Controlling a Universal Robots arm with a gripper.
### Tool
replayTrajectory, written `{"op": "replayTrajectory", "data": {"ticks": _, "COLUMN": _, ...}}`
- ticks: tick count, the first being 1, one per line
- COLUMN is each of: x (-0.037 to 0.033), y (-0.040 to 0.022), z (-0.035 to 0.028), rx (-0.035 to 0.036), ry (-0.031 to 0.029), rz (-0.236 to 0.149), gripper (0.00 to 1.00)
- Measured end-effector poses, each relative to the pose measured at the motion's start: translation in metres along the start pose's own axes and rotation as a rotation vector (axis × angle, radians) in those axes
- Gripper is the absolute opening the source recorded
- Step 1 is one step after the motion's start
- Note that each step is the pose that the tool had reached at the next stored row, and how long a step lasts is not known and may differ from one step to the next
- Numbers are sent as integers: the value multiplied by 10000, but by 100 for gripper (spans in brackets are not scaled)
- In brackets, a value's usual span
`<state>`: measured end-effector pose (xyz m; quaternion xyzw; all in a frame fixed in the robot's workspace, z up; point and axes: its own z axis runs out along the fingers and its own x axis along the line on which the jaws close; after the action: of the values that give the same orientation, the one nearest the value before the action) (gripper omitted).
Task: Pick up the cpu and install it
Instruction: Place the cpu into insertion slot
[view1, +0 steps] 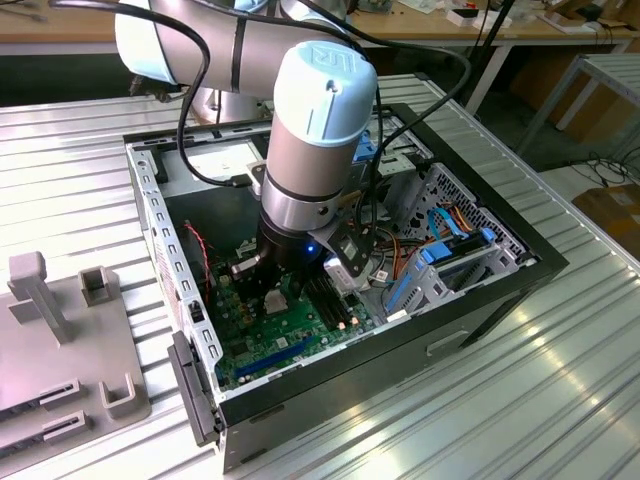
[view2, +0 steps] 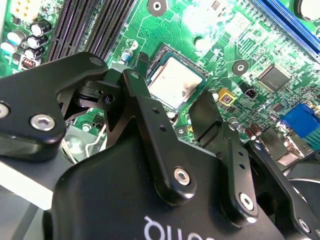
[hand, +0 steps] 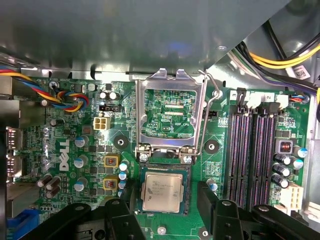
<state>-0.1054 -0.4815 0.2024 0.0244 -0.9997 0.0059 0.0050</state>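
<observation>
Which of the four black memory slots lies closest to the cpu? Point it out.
The end memory slot that borders the open socket frame and the cpu; the other three lie beyond it, away from the socket.

An open computer case (view1: 340, 375) on a ribbed table (view1: 450, 420) holds a green motherboard (hand: 65, 131) with memory slots (hand: 255, 150)

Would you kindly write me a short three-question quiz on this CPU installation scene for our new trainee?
1. True or false: the socket frame is shut over the cpu.
2. How does the cpu lie? A) flat in the socket B) tilted on edge C) lifted high above it
3. Fill in: the end effector is ___, a finger at each side of the cpu.
Key: 1 false; 2 A; 3 open.
</observation>
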Motion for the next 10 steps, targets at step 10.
{"op": "replayTrajectory", "data": {"ticks": 10, "x": 0, "y": 0, "z": -11, "rx": -6, "ry": 6, "rz": 499, "gripper": 61}}
